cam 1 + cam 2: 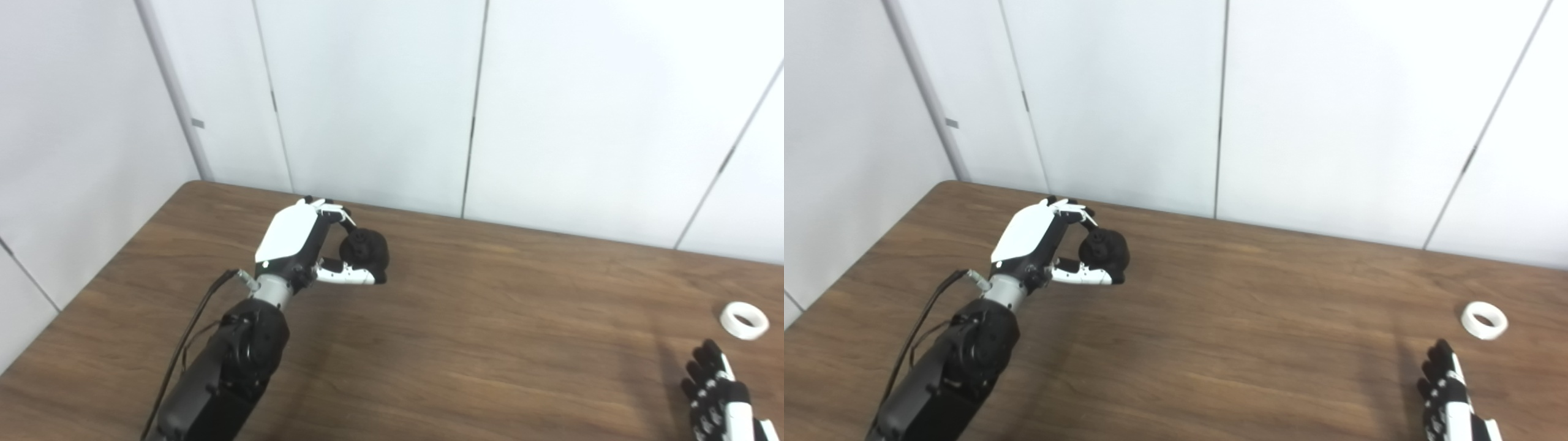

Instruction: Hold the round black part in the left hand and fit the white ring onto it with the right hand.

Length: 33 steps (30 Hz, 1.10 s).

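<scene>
The left hand grips the round black part at centre left, while the right hand, empty and spread, should approach the white ring at lower right from above.

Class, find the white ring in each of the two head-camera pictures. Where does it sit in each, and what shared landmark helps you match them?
Left eye view: the white ring lies flat on the table near the right edge, beyond the right hand.
Right eye view: the same ring lies slightly further from the right edge.
Shared landmark: the right hand's fingertips, just below and left of the ring.
</scene>
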Tool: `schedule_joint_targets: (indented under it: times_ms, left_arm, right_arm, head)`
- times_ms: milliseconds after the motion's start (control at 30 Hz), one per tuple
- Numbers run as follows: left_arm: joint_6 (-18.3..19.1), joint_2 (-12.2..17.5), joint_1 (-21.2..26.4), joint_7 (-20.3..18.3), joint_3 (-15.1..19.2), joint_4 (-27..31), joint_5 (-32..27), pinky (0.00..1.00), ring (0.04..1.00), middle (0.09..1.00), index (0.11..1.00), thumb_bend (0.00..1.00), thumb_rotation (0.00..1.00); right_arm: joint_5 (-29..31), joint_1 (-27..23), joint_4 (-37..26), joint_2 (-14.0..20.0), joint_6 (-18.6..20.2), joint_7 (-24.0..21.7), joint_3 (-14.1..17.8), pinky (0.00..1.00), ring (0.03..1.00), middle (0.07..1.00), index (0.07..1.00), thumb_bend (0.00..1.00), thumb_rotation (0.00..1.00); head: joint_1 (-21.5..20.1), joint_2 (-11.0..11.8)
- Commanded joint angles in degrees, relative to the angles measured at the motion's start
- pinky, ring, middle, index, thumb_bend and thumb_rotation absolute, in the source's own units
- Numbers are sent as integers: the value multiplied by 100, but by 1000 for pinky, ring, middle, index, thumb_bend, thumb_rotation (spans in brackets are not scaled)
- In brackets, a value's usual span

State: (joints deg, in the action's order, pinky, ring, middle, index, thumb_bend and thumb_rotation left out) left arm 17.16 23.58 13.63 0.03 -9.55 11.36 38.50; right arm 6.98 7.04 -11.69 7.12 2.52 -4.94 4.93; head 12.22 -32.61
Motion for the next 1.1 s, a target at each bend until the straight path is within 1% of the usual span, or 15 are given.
schedule_joint_targets:
  times_ms: [0, 100, 200, 300, 400, 500, 633, 767, 867, 967, 1067]
  left_arm:
    - [-90, -113, 13, 52, -56, 309, 201, 1000, 936, 808, 484, 524, 53]
    - [-72, -357, -150, -9, -160, 506, 341, 1000, 938, 810, 483, 524, 53]
    - [-149, -552, -326, -56, -321, 615, 514, 1000, 934, 812, 483, 524, 53]
    - [-351, -730, -528, -3, -543, 639, 655, 1000, 924, 808, 483, 524, 52]
    - [-527, -842, -728, 16, -723, 687, 769, 1000, 929, 811, 484, 523, 51]
    - [-705, -960, -917, 69, -822, 713, 831, 1000, 936, 812, 483, 524, 51]
    - [-850, -1116, -1151, 100, -927, 703, 946, 1000, 939, 815, 483, 524, 50]
    - [-934, -1165, -1316, 31, -1061, 685, 1165, 1000, 938, 818, 483, 523, 50]
    - [-1047, -1176, -1405, 88, -1127, 604, 1260, 1000, 928, 808, 483, 523, 50]
    - [-1149, -1182, -1488, 115, -1232, 492, 1474, 1000, 922, 806, 483, 523, 50]
    - [-1164, -1191, -1544, 107, -1291, 446, 1600, 1000, 918, 803, 483, 524, 51]
  right_arm:
    - [1, -122, -49, -43, -114, 31, -3, 1000, 1000, 998, 1000, 475, 1000]
    - [-32, -133, -87, -70, -73, 78, -17, 1000, 1000, 998, 1000, 505, 1000]
    - [-9, -147, -77, -94, -79, 71, -24, 1000, 1000, 998, 1000, 530, 1000]
    - [-46, -167, -67, -123, -101, 75, -50, 1000, 1000, 997, 1000, 560, 1000]
    - [-96, -171, -109, -173, -88, 99, -76, 1000, 1000, 990, 998, 570, 1000]
    - [-155, -176, -156, -209, -68, 115, -109, 1000, 1000, 990, 999, 569, 1000]
    - [-283, -178, -251, -266, 3, 198, -153, 1000, 1000, 984, 994, 566, 1000]
    - [-337, -179, -378, -308, 137, 241, -194, 1000, 1000, 983, 993, 565, 1000]
    - [-348, -186, -475, -360, 273, 288, -204, 1000, 1000, 981, 988, 564, 1000]
    - [-403, -197, -547, -375, 314, 296, -234, 1000, 1000, 975, 990, 560, 1000]
    - [-439, -201, -611, -389, 371, 312, -258, 1000, 1000, 972, 992, 565, 1000]
  head:
    - [-39, -31]
    - [-187, -89]
    - [-327, -135]
    - [-470, -193]
    - [-624, -239]
    - [-741, -282]
    - [-881, -365]
    - [-992, -431]
    - [-1063, -493]
    - [-1138, -570]
    - [-1181, -633]
